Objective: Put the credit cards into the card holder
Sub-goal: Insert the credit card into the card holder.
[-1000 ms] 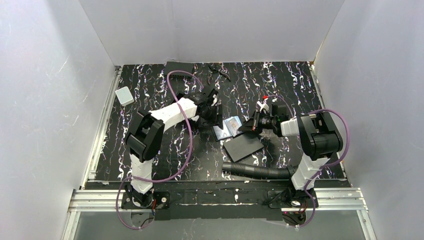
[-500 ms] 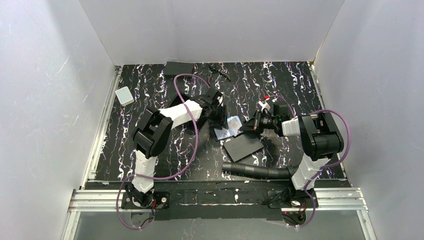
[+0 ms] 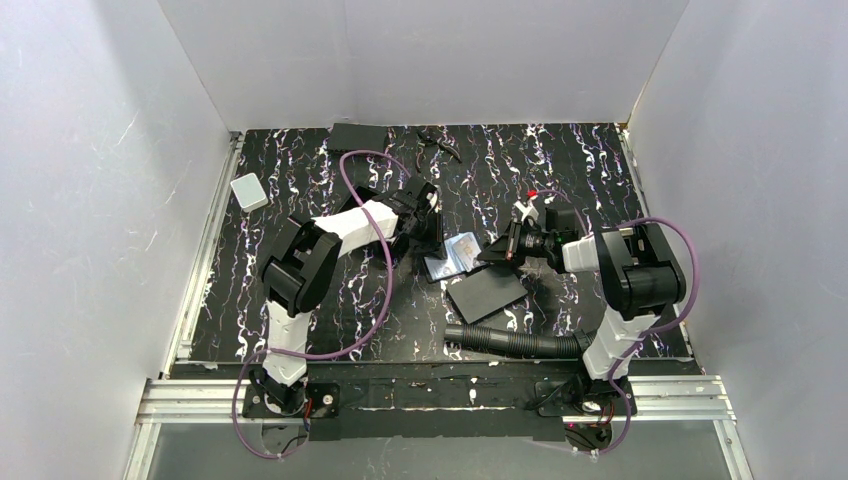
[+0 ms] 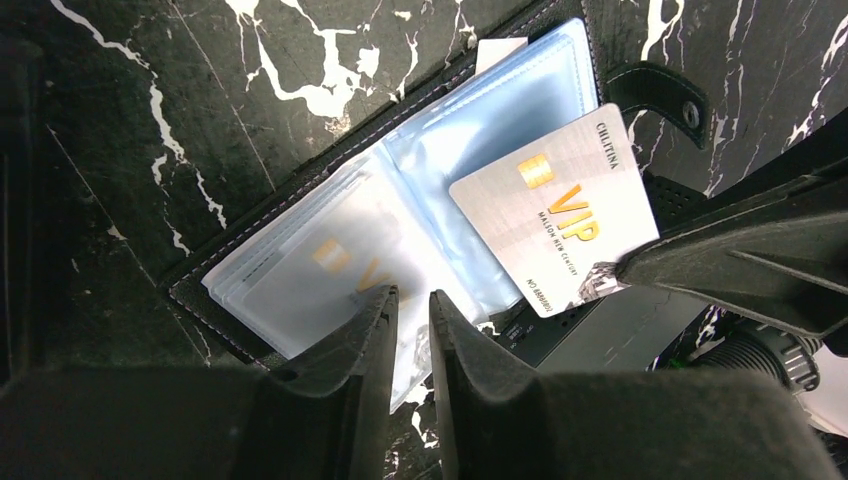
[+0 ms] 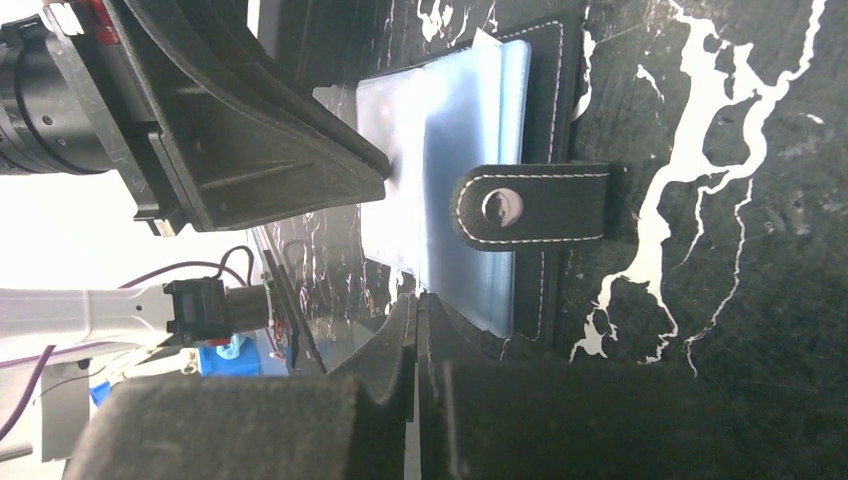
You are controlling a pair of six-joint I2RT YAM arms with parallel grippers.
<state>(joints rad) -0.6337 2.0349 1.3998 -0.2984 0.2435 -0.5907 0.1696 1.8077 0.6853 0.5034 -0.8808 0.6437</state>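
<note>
**Glossy silver credit card poised over open black leather card holder.**
One corner is pinched by the right gripper, so the card lies aslant across the pale-blue sleeves, presumably for sliding in; the left gripper is nearly pressed together at the sleeve edge, hold not confirmable.

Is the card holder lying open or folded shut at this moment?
Open. The card holder lies spread out flat, its clear sleeves face up, and its snap strap is undone.

Credit card reads "VIP" in gold; smaller print below reads "MAISON NEW CENTURY".
</note>
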